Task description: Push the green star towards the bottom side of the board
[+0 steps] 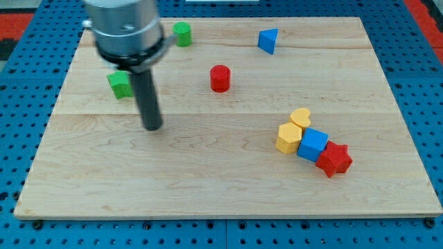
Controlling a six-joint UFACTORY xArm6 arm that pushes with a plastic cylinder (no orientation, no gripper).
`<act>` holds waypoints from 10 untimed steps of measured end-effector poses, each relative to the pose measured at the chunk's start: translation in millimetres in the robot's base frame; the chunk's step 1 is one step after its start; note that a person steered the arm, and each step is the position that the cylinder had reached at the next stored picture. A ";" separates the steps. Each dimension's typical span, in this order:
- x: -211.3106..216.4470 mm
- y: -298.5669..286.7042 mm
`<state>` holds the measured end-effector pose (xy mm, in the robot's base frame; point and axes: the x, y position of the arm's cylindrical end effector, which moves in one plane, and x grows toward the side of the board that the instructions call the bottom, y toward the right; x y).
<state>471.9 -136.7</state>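
No claw on this rig, just the rod, so nothing opens or holds: my tip (152, 127) sits on the board (208, 187) just below and to the view's right of the green star (120, 84), not touching it as far as I can tell. Star's up in the top-left part of the board, well away from the bottom edge, so I'd judge the push barely started; tip is on the wrong side and needs to get above the star first

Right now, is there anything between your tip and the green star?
No. In the camera view only bare board separates my tip from the green star, which sits up and to the view's left of it.
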 end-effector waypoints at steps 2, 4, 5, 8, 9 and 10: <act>-57.8 -97.5; -110.1 -60.6; -58.4 61.9; -64.1 36.5; -62.0 -9.6; -36.4 -13.2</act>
<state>435.4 -150.0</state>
